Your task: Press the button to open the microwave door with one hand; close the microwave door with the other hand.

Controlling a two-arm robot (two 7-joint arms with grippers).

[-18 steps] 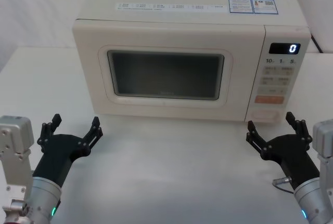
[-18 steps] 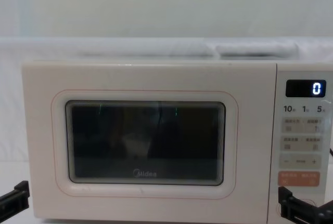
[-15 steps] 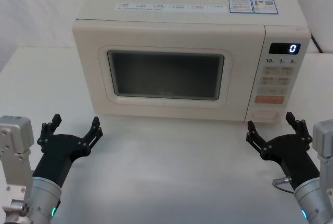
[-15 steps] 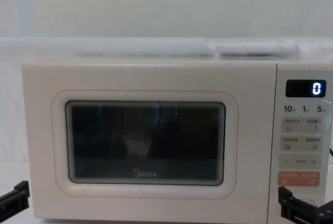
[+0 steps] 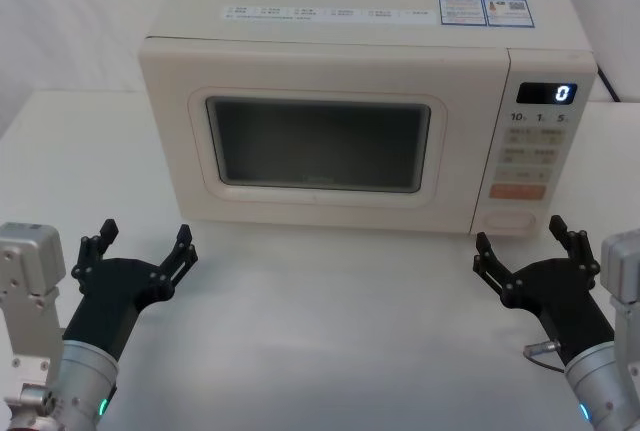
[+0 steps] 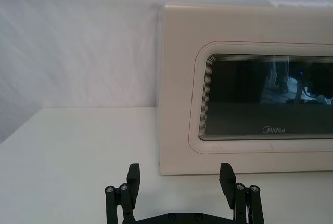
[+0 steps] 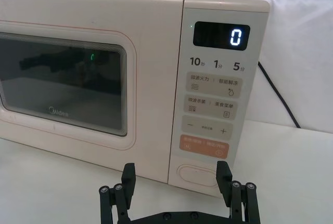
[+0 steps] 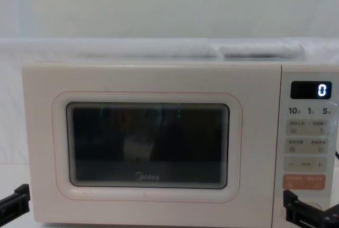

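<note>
Both pincers gape; button (image 5: 510,219) beyond right pincer (image 5: 527,243).

The left gripper (image 5: 140,244) was held low at the robot's left, black fingers (image 6: 133,178) spread wide apart and pointing forward, nothing between them, on a black body above a silver wrist with a small green light. The right gripper (image 5: 524,243) was held at a like height on the robot's right, its fingers (image 7: 223,176) likewise spread and empty, pointing forward from a black body on a silver wrist.
</note>
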